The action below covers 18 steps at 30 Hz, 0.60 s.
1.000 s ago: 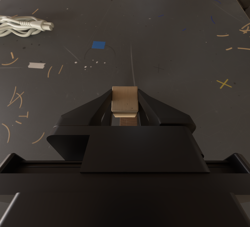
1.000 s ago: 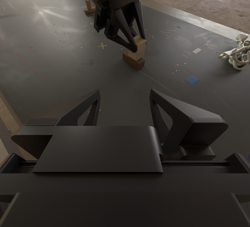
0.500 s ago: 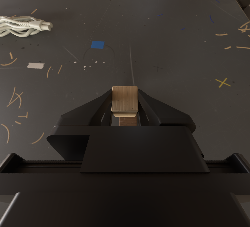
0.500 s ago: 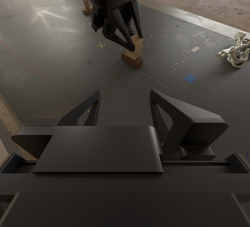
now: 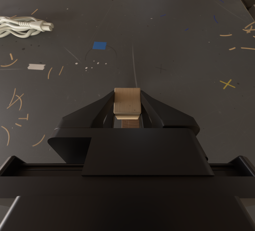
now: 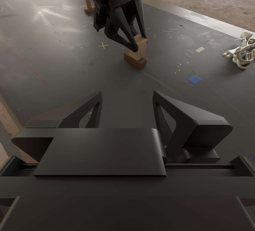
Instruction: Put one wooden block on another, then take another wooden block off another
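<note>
1. My left wrist camera looks steeply down along its own fingers, close above the pale wooden block (image 5: 127, 101), facing across the dark table (image 5: 172, 34).
2. My right wrist camera sits well back from that block (image 6: 139, 48), lower and more level, looking across the table at it.
3. Both views share the block, the blue tape square (image 5: 99, 45) (image 6: 194, 79) near it, and the white cable (image 5: 23, 26) (image 6: 240, 54) farther off.

The dark scratched table (image 6: 55, 61) carries a brown wooden block (image 6: 135, 61), a coiled white cable (image 5: 20, 26), and a far T-shaped block pair (image 6: 89, 6).
</note>
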{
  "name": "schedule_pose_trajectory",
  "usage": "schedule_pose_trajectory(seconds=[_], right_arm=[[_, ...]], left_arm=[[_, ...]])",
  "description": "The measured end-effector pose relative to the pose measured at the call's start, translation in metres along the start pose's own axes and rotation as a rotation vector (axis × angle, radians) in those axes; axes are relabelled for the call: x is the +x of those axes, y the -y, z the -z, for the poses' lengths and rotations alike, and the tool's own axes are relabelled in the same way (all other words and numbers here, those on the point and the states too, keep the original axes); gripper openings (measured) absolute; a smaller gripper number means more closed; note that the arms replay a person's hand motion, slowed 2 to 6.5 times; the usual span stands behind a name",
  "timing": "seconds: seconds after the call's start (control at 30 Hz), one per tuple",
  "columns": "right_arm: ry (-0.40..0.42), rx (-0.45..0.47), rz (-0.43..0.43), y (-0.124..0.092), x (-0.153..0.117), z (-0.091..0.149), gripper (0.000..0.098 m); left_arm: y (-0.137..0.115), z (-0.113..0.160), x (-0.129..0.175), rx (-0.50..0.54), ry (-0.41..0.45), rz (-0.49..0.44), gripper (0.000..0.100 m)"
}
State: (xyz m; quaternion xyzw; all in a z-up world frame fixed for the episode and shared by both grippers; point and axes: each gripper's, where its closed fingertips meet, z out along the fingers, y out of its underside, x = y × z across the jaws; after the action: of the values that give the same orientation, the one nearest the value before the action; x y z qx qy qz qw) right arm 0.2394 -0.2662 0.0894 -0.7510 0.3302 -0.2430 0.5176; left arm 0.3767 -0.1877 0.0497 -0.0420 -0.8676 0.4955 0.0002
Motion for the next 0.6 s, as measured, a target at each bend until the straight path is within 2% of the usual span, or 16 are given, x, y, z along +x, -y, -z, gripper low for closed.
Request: schedule_pose_trajectory(seconds=[0.6], right_arm=[[0.007, -0.009, -0.002, -0.0015, -0.0010, -0.0036, 0.0619]], left_arm=[[-0.0013, 0.0020, 0.0048, -0.003, -0.011, 0.003, 0.028]])
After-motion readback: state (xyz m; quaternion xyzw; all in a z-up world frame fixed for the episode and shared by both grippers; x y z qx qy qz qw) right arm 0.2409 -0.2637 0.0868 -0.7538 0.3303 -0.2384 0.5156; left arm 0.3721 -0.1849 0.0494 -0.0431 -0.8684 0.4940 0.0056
